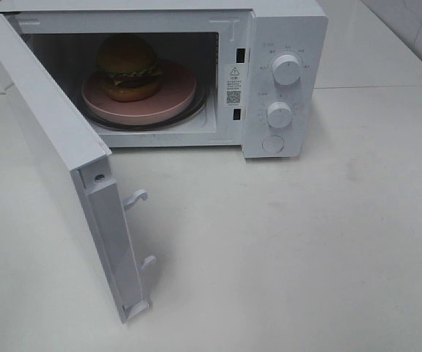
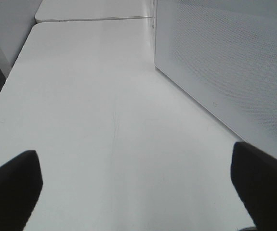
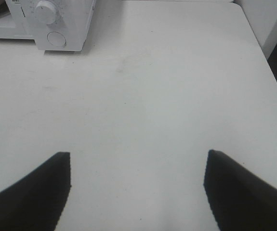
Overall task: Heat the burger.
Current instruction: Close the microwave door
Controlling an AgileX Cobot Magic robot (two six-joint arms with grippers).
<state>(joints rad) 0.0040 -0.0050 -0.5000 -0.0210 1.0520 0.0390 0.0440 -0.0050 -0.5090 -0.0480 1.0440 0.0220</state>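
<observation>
Left end effector (image 2: 134,150) first: jaws spread wide, nothing between them, just bare white table (image 2: 95,110) underneath; only the two dark fingertips (image 2: 13,187) show, the rest is cut off by the frame; a white dotted panel (image 2: 225,62) stands just beside it, and I can't tell for sure which part of the microwave that is.

Right end effector (image 3: 137,155): same deal, jaws well apart and gripping nothing, over empty table; a corner of the microwave's control side pokes into its view, well apart from the fingers.

From the high camera neither arm shows at all; the microwave (image 1: 284,29) sits at the back of the table; its door (image 1: 56,169) hangs wide open, swinging out toward about 7 o'clock, with two latch hooks (image 1: 136,198) sticking off its edge.

The burger (image 1: 128,67) is inside the cavity, around 11 o'clock in that view, upright on a pink plate (image 1: 174,95); the plate's near-left rim is clear of the door, and the back of the cavity is pretty shadowy.

Over at 1 o'clock, two knobs (image 1: 286,70) stacked above a round button (image 1: 272,144); the print around them and on the sticker (image 1: 233,84) is too small to read.
</observation>
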